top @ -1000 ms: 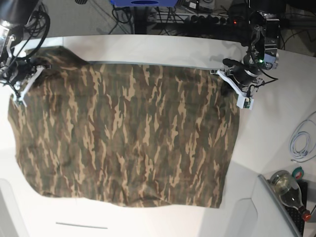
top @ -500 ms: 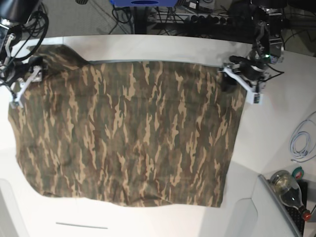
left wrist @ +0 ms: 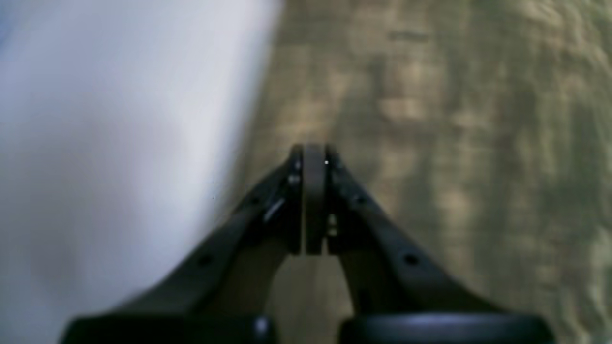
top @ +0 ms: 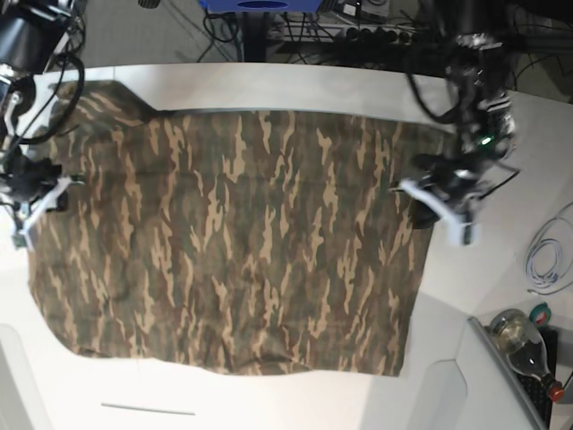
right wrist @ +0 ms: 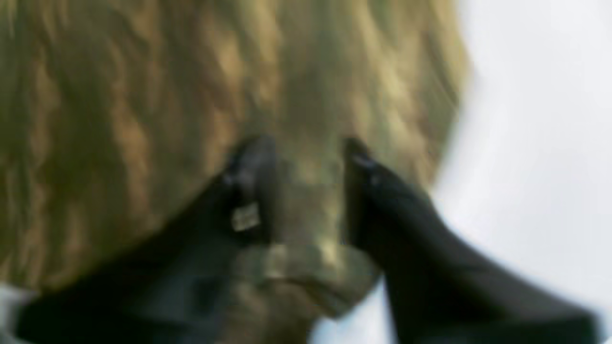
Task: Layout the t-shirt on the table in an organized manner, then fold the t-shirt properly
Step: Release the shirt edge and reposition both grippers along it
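The camouflage t-shirt [top: 233, 242] lies spread flat over the white table [top: 295, 81]. In the base view my left gripper [top: 421, 208] hangs over the shirt's right edge, about halfway down. The left wrist view shows my left gripper [left wrist: 313, 157] shut, fingers pressed together with nothing between them, above the t-shirt [left wrist: 454, 143] beside the bare table [left wrist: 95, 119]. At the shirt's left edge is my right gripper [top: 40, 204]. In the blurred right wrist view my right gripper [right wrist: 308, 157] has its jaws a little apart, and a fold of the t-shirt [right wrist: 143, 95] lies in the gap near the table [right wrist: 535, 119].
A white cable [top: 546, 255], a roll of tape [top: 540, 313] and a glass bottle [top: 524, 345] sit at the right. Cables and a power strip [top: 385, 36] run behind the table. A thin dark line [top: 148, 409] marks the front left.
Both arms left the shirt's top corners and moved toward the front along its side edges. The left gripper is shut as before, and the right opened partway.
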You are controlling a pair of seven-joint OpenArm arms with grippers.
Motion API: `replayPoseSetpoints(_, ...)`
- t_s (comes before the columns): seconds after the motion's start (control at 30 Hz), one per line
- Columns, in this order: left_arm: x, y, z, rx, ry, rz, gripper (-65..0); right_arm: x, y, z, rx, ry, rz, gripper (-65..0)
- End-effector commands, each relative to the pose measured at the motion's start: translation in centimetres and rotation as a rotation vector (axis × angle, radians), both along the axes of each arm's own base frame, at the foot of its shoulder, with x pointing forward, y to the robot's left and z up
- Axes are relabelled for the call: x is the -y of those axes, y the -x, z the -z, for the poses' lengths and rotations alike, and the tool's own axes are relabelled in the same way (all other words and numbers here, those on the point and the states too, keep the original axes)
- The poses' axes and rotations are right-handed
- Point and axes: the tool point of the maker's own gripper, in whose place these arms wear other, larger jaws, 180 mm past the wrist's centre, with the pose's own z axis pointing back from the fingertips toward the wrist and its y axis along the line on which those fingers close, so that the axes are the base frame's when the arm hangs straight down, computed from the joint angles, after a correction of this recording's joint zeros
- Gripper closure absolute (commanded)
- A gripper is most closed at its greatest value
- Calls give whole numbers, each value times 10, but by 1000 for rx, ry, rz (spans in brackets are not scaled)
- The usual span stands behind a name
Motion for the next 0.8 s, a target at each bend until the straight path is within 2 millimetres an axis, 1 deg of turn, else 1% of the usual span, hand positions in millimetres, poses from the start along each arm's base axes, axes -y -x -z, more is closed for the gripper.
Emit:
replayPoseSetpoints(0.0,6,-12,0,12,1,16,0,14,-5,0,0,24,2,0)
replayPoseSetpoints(0.03,17,-16,12,-22,12,47,0,14,-10,9,-1,-2,8,0)
replayPoseSetpoints(0.1,34,-23,32,-54,33,80,0,20,-11,28,-26,-51,40,-35)
replayPoseSetpoints(0.17,40,-22,49,-59,47,79,0,28,-10,40,-42,-81,72,-15)
replayPoseSetpoints(0.2,36,-21,55,-59,46,58,0,33,-8,45,-49,-87,87,-8)
replayPoseSetpoints(0.23,29,-18,64,-69,35,20,0,40,-4,48,-55,-90,101,-5)
replayPoseSetpoints(0.27,17,-14,71,-77,9,-16,0,46,0,51,-63,-87,110,-5)
replayPoseSetpoints(0.33,-1,-8,81,-92,-29,-69,0,56,4,51,-69,-83,130,-5)
replayPoseSetpoints(0.37,-8,-5,84,-98,-41,-82,0,60,6,50,-65,-86,152,-5)
replayPoseSetpoints(0.4,-10,-1,89,-108,-42,-89,0,65,6,48,-54,-90,173,-5)
replayPoseSetpoints(0.43,-12,-1,90,-106,-42,-94,0,68,7,48,-50,-93,187,-3)
replayPoseSetpoints(0.5,-18,-5,88,-90,-52,-100,0,68,7,47,-48,-92,187,-3)
replayPoseSetpoints(0.53,-18,-6,87,-83,-52,-101,0,67,5,46,-44,-94,186,-2)
replayPoseSetpoints(0.57,-17,-12,82,-63,-50,-100,0,67,3,45,-39,-94,186,-2)
replayPoseSetpoints(0.6,-16,-22,75,-45,-48,-99,0,67,-4,42,-24,-94,184,-2)
replayPoseSetpoints(0.7,-15,-41,62,-10,-44,-99,0,70,-18,26,25,-73,173,-2)
replayPoseSetpoints(0.77,-15,-54,46,38,-38,-101,0,73,-29,8,73,-38,154,-3)
